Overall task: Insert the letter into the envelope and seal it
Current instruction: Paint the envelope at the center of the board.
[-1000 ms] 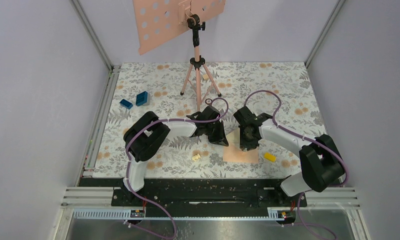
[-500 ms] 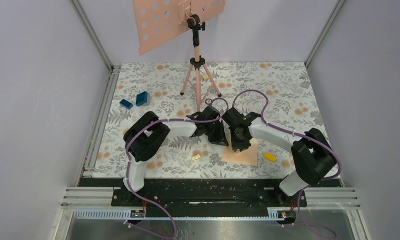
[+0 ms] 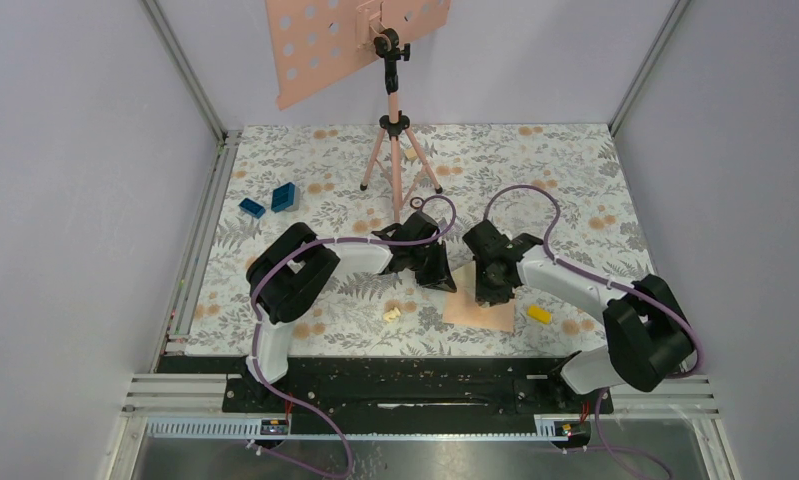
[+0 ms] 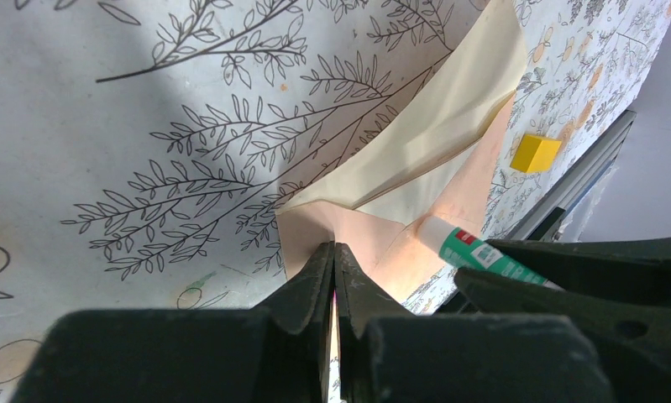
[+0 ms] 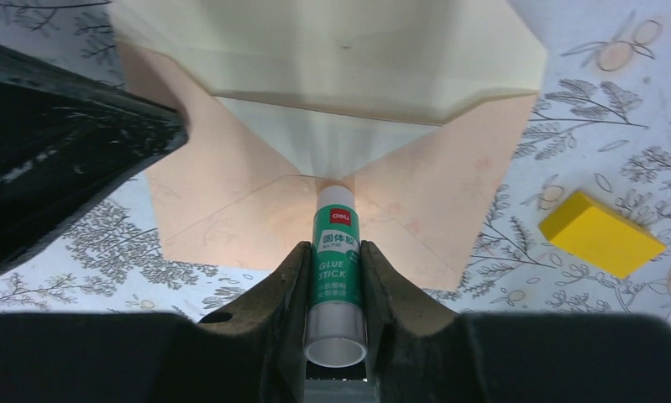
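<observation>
The peach envelope (image 3: 483, 310) lies on the patterned table with its cream-lined flap (image 5: 332, 59) folded open. A paler surface shows in its mouth under the flap; I cannot tell whether that is the letter. My right gripper (image 5: 338, 252) is shut on a green glue stick (image 5: 338, 243), whose white tip touches the envelope where the side flaps meet. The stick (image 4: 466, 248) also shows in the left wrist view. My left gripper (image 4: 332, 249) is shut, with its tips on the envelope's peach corner (image 4: 302, 231). No paper is visibly pinched between them.
A yellow block (image 3: 539, 314) lies just right of the envelope, and a small cream lump (image 3: 391, 314) to its left. Two blue blocks (image 3: 283, 196) sit at the far left. A pink tripod (image 3: 396, 150) carrying a perforated pink plate (image 3: 335, 45) stands at the back.
The right arm swung left over the envelope, then back a little to the right, with the glue stick held throughout. The left arm has stayed put.
</observation>
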### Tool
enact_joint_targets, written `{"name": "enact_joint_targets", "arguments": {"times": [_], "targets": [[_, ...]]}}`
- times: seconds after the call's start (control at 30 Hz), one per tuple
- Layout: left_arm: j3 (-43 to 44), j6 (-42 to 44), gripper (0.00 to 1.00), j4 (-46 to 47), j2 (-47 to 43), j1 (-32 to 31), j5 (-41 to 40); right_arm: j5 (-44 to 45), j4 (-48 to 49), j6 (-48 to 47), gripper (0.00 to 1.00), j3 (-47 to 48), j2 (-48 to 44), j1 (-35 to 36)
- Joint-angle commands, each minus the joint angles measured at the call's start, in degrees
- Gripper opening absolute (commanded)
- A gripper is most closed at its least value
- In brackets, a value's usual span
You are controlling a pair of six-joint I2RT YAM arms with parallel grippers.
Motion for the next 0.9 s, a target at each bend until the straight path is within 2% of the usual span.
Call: {"name": "enact_joint_targets", "arguments": {"times": [0.0,0.2,0.43,0.57,0.87], "targets": [[-2.0,1.4,0.03,-5.2,0.5,0.2,-2.3,3.7,-4.7,-0.5,0.00,-2.9,-1.0,-1.8],[-1.9,1.4,0.03,-5.2,0.6,0.2,-2.4,-0.3,-3.4,0.1,0.00,-0.7,0.0,-1.4],[-2.2,1.3,0.03,-5.1,0.3,0.1,-2.4,-1.1,-3.7,1.5,0.00,5.9,5.1,4.9],[-2.6,1.3,0.03,-5.1,0.1,0.2,-2.5,-0.9,-3.6,2.1,0.00,7.7,6.6,6.0],[-2.3,1.3,0.03,-5.1,0.3,0.1,-2.3,1.9,-4.3,1.9,0.00,0.6,2.0,3.1]]}}
